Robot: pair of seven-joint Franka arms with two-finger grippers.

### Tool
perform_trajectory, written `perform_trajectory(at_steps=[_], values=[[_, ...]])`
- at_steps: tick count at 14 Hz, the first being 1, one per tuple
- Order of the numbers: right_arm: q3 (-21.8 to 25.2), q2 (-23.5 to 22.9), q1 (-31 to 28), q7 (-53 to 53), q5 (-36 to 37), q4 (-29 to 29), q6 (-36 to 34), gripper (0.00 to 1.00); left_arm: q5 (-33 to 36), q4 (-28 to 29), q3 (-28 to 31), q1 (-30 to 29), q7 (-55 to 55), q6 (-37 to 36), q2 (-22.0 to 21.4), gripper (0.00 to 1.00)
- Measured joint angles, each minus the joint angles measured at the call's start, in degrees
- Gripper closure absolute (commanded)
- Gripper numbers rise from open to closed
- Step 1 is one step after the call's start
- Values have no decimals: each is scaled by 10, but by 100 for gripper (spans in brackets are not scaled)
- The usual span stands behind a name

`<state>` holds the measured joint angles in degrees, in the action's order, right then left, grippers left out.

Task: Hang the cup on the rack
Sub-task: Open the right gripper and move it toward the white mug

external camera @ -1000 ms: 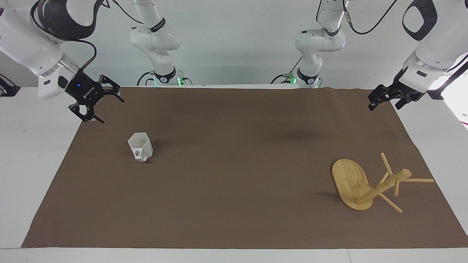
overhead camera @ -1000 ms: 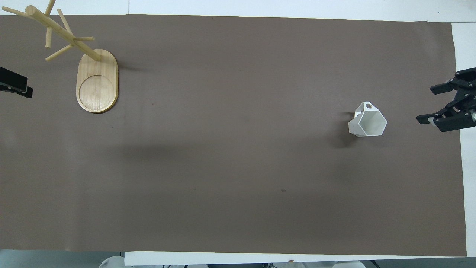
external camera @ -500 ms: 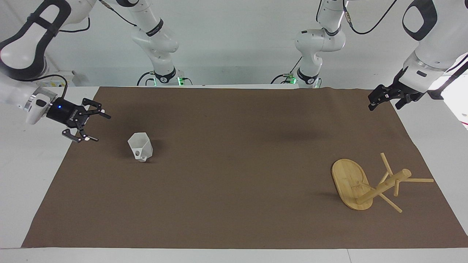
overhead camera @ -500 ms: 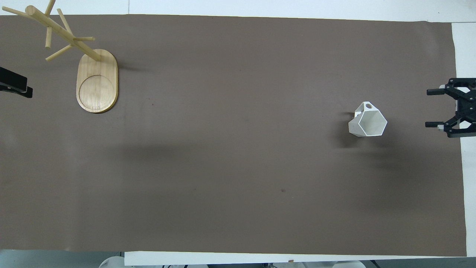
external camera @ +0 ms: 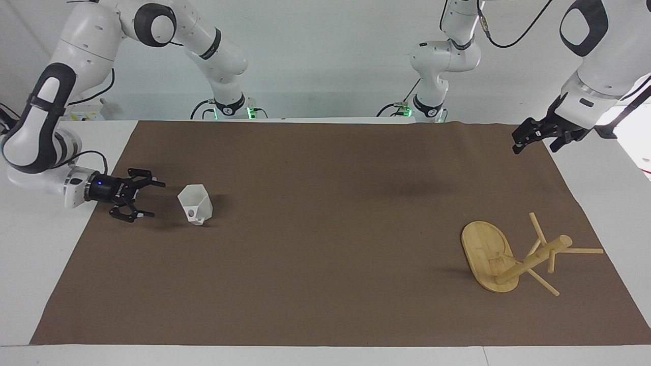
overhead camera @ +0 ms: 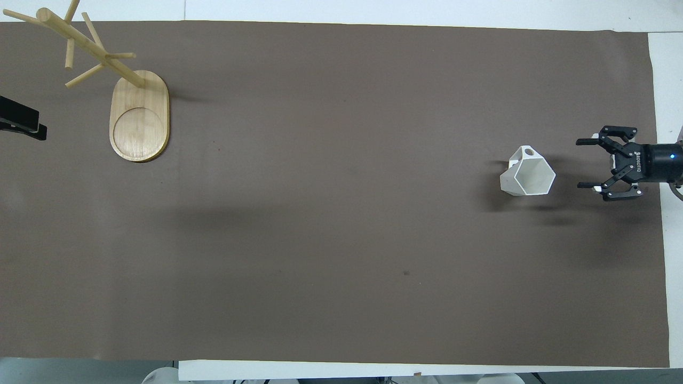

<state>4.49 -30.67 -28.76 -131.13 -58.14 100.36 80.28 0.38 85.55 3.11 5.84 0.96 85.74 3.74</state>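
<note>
The white faceted cup (external camera: 196,204) (overhead camera: 527,173) stands mouth-up on the brown mat, toward the right arm's end, with its small handle on the side away from the robots. My right gripper (external camera: 158,200) (overhead camera: 579,164) is low over the mat beside the cup. It lies level, open, its fingertips pointing at the cup with a short gap between them. The bamboo rack (external camera: 534,259) (overhead camera: 140,114) stands at the left arm's end, its pegs bare. My left gripper (external camera: 534,146) waits open above the mat's corner, well clear of the rack.
The brown mat (external camera: 325,229) covers most of the white table (external camera: 30,244). Both arm bases stand along the table's edge at the robots' end. Only the left gripper's black tip (overhead camera: 21,125) shows in the overhead view.
My right gripper has come down from high above the mat's edge, swung level and moved in toward the cup. The left arm, cup and rack have not moved.
</note>
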Motion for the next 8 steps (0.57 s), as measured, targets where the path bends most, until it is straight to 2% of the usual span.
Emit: perform_trajectory(at_steps=[4,8], values=[[-11,-37,1,-48,0,0,-3,0,0,0,0,0,0,0,0,0],[-12,-41,2,-84,0,0,-5,0,0,0,0,0,0,0,0,0]])
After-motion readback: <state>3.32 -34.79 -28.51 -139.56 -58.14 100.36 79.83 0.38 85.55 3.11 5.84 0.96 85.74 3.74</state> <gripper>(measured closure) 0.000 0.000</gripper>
